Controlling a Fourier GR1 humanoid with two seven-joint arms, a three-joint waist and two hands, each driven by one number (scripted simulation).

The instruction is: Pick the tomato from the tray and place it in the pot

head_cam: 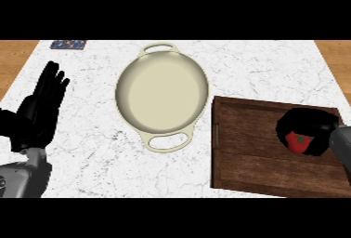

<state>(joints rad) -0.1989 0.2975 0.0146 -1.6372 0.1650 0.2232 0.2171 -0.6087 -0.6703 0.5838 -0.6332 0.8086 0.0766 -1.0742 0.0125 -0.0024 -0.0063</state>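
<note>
The marble counter [274, 69] carries a dark wooden tray [260, 167] at the right and a cream oval pot [162, 93] at centre, close beside the tray; nothing lies in the pot. The left hand [41, 109] rests open at the left edge, fingers up. The right hand [308, 128] is over the tray, fingers curled round the tomato [299, 141]. Assessment: the grasp appears made, though whether the tomato has left the tray floor cannot be told. Carrying it across to the pot and releasing it remain outstanding.

pot [162, 88] interior: bare | counter [274, 69] between pot and tray [260, 162]: open | pot rim raised
</note>
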